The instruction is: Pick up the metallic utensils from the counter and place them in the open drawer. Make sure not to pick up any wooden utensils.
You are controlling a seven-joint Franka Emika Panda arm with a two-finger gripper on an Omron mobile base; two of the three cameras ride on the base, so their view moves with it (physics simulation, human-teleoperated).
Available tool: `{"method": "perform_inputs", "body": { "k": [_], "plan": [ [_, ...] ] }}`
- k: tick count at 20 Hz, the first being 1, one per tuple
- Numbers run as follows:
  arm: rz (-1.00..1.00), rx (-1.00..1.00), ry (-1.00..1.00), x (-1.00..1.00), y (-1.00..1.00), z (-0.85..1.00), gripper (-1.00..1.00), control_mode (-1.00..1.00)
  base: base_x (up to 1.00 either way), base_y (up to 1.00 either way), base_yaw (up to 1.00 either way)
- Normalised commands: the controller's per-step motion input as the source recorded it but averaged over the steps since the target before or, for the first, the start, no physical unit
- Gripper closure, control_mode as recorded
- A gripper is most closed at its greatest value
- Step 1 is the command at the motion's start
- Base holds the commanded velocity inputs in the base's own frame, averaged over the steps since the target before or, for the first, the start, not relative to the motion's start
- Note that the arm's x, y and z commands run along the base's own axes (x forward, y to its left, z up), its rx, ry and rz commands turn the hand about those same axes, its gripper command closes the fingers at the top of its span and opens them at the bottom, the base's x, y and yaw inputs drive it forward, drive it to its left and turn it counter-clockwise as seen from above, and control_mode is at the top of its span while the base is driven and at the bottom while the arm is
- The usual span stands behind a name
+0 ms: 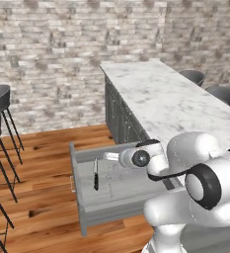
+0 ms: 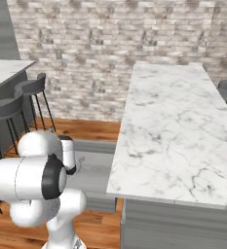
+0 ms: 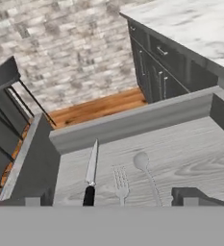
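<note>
The grey drawer (image 3: 132,122) stands pulled out from the cabinets below the white marble counter (image 1: 175,99). On its floor lie three metallic utensils side by side: a black-handled knife (image 3: 91,170), a fork (image 3: 120,182) and a round-bowled spoon (image 3: 144,168). My gripper (image 3: 111,199) hovers just above them, open, with nothing between its fingertips (image 3: 190,196). In the left base view the knife (image 1: 95,174) lies in the drawer (image 1: 87,210), with my wrist over the drawer's right part. The wooden utensils are out of view.
Dark bar stools (image 1: 0,106) stand on the wooden floor left of the drawer. More stools (image 2: 29,92) stand on the far side of the marble counter. A brick wall (image 1: 52,54) closes the back. Grey cabinet fronts (image 3: 156,62) run under the counter.
</note>
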Motion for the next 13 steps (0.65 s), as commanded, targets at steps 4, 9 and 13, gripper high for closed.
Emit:
{"method": "perform_inputs", "body": {
  "k": [4, 9, 13],
  "plan": [
    [0.0, 0.0, -0.17, -0.1, -0.01, 1.0, -1.0, -1.0, 0.0, 0.0, 0.0],
    [0.0, 0.0, -0.14, -0.17, -0.01, 1.0, -1.0, -1.0, 0.0, 0.0, 0.0],
    [0.0, 0.0, -0.06, -0.19, -0.01, 1.0, -1.0, -1.0, 0.0, 0.0, 0.0]
  ]
}}
